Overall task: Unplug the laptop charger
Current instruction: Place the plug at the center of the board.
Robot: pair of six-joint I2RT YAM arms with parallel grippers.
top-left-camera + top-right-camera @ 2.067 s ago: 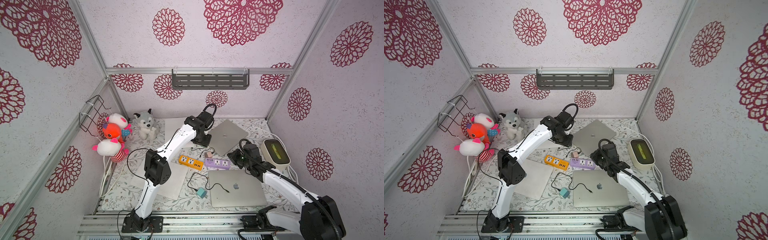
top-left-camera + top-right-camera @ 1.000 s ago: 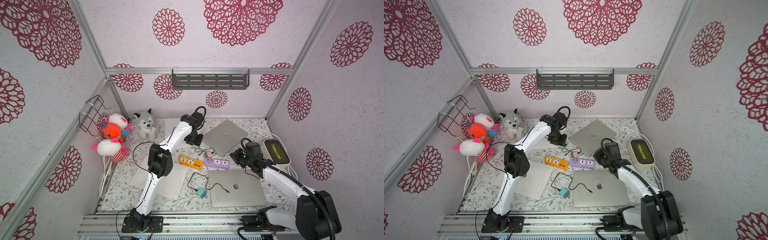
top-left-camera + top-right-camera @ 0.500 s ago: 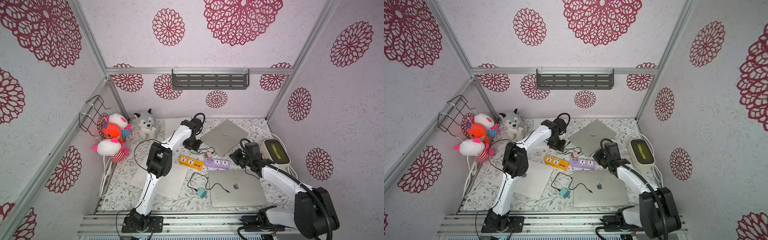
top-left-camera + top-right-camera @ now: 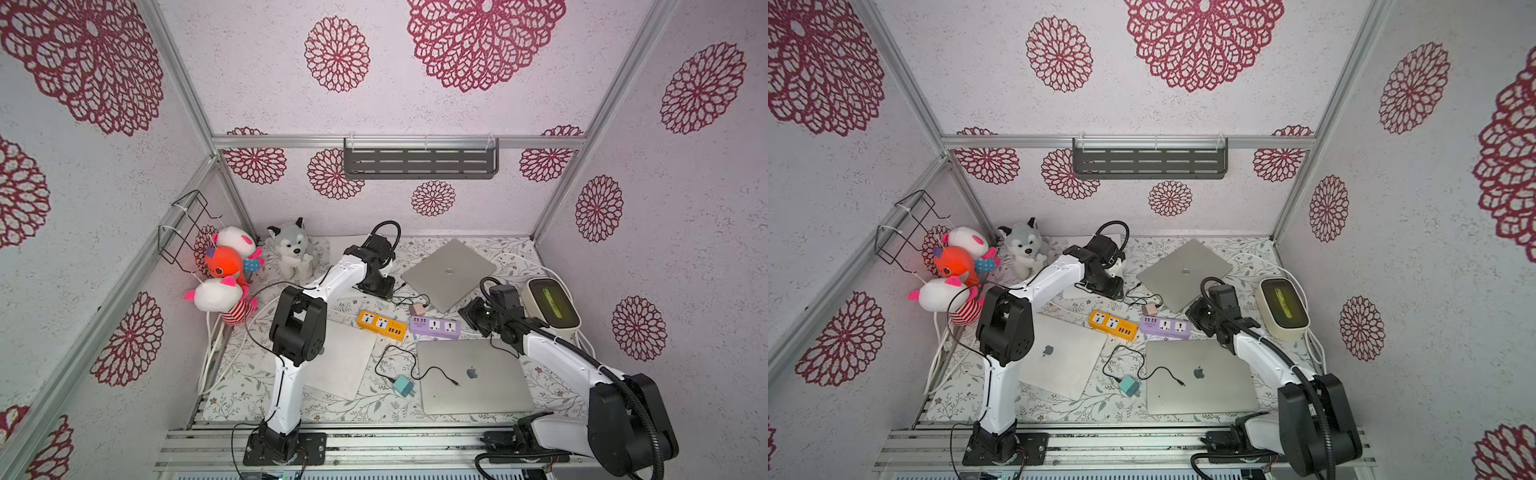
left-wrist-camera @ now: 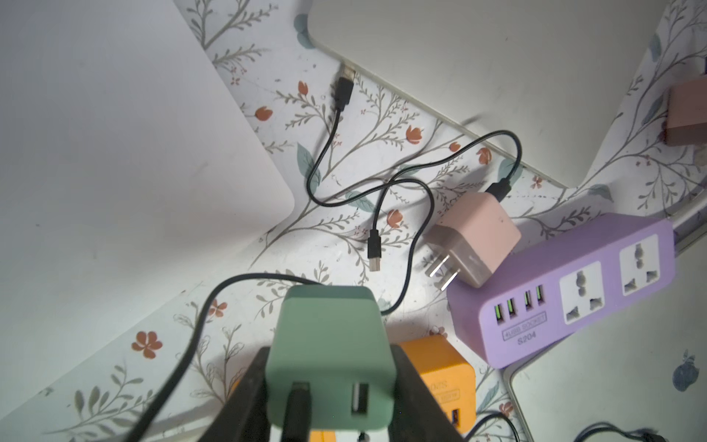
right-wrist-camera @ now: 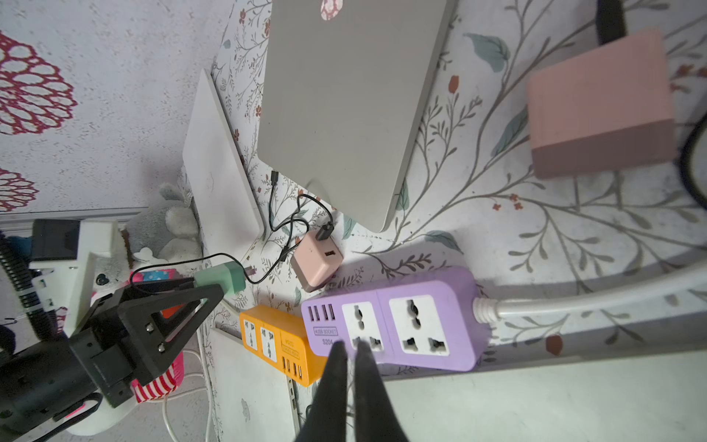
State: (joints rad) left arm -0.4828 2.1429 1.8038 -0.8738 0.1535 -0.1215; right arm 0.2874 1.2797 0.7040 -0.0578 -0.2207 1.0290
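Observation:
My left gripper (image 5: 331,350) is shut on a green laptop charger (image 5: 329,325), held by its two sides above the floral mat. In the right wrist view the charger (image 6: 231,279) hangs in the air with its prongs bare and in no socket, and a black cable trails from it. In both top views this gripper (image 4: 380,291) (image 4: 1106,291) hovers behind the orange power strip (image 4: 381,325). My right gripper (image 6: 351,346) is shut, its tips hovering above the purple power strip (image 6: 394,317) by a socket.
A pink charger (image 5: 474,237) lies loose beside the purple strip. Closed laptops lie at the back (image 4: 449,274), front right (image 4: 473,374) and front left (image 4: 345,365). A teal charger (image 4: 403,386) lies in front. Plush toys (image 4: 224,270) fill the left corner; a white device (image 4: 550,305) stands at right.
My left gripper has drifted left and slightly forward, away from the back laptop, still holding the green charger. The right gripper has stayed above the purple strip.

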